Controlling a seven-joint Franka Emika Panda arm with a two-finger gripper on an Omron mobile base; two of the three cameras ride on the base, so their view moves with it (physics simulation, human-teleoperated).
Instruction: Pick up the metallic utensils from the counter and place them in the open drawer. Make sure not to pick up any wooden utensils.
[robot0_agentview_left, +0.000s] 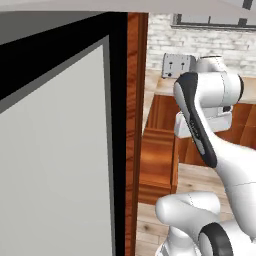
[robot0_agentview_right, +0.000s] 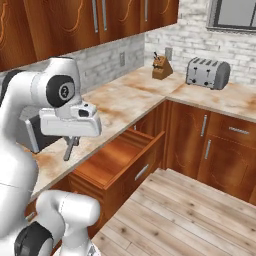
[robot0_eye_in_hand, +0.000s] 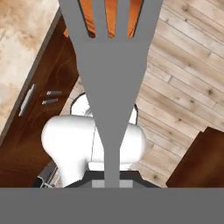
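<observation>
My gripper is shut on a metallic utensil, a grey fork. The fork hangs handle-up from the jaws, just above the countertop edge and left of the open drawer. In the hand view the fork runs up the middle from my gripper, tines at the top, with an orange-brown surface showing between them. The drawer is a reddish-brown box pulled out over the wood floor, and its inside looks bare. The counter with the sink and the wooden utensils are out of view.
A beige wall countertop runs around the corner with a toaster and a knife block at the back. Lower cabinets stand to the right. A tall grey panel blocks the left. Wood floor lies in front.
</observation>
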